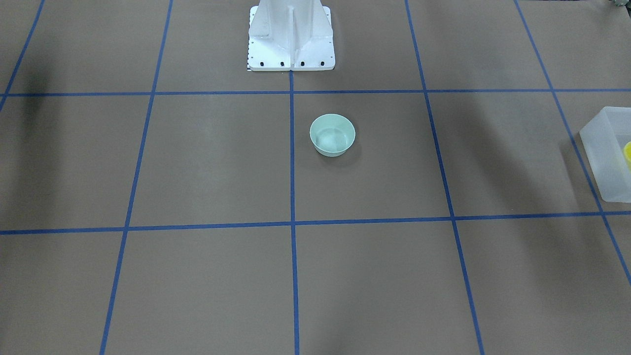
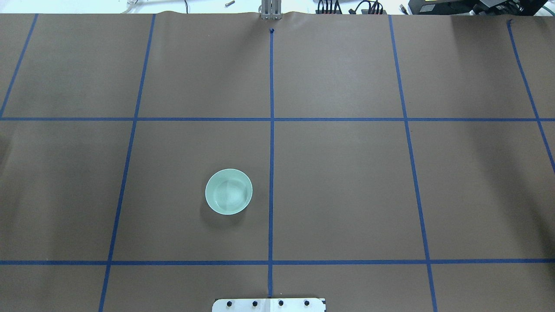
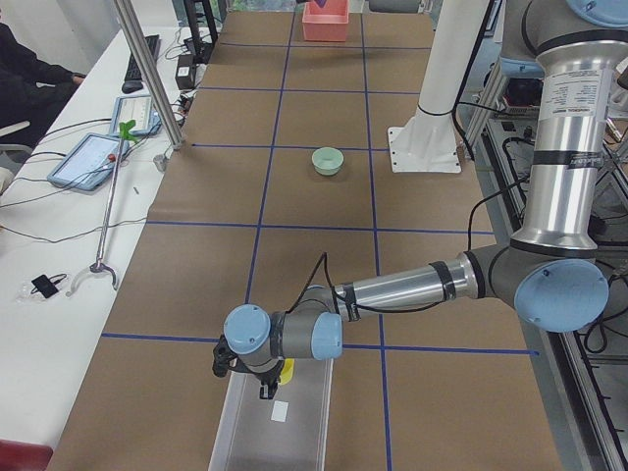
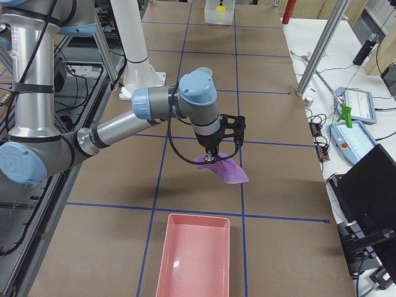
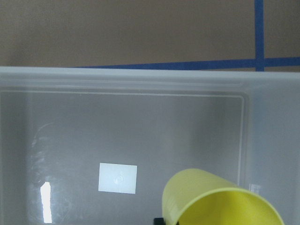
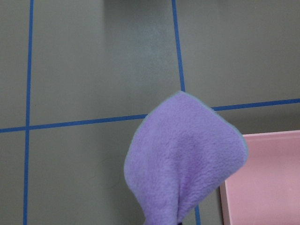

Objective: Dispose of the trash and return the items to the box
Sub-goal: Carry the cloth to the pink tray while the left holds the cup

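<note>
The pale mint-green bowl stands upright and empty near the robot's base; it also shows in the overhead view. My left gripper hangs over the translucent white bin at the table's left end, opening to let go of the yellow cup, which is tilted above the bin's floor. My right gripper holds a purple cloth above the table, short of the pink tray. The cloth hangs beside the tray's corner.
The white robot pedestal stands behind the bowl. Blue tape lines grid the brown table. A desk with tablets, a grabber tool and a metal post runs along the table's far side.
</note>
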